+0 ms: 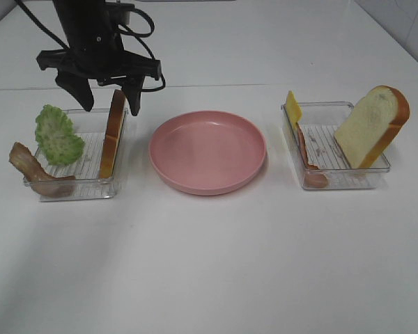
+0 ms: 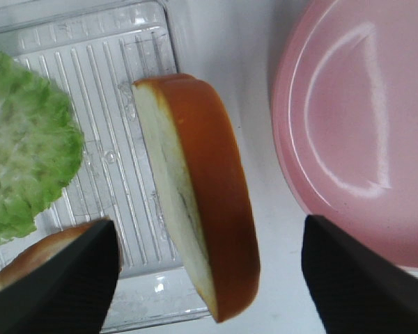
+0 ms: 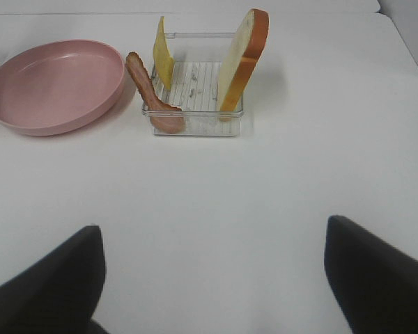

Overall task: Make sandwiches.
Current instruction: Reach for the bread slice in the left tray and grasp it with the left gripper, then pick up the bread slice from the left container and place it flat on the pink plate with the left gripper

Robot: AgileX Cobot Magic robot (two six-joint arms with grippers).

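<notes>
Left hand (image 1: 109, 101) downward, fingers (image 1: 80, 90) wide apart; right hand (image 3: 212, 278) with fingers (image 3: 383, 278) at full spread.

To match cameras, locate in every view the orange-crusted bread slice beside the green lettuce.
Exterior high: orange-crusted bread slice in left clear plastic tray, at wall facing round pink plate.
Left wrist: mid-picture, between green lettuce and plate.
Right wrist: not in it.
Shared landmark: the plate.

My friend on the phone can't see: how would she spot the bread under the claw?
Find the round pink plate in the middle, then the clear tray to its left. The bread slice stands on edge against the tray wall nearest the plate; unlike the green lettuce and brown bacon beside it, it is cream with an orange-brown crust.
</notes>
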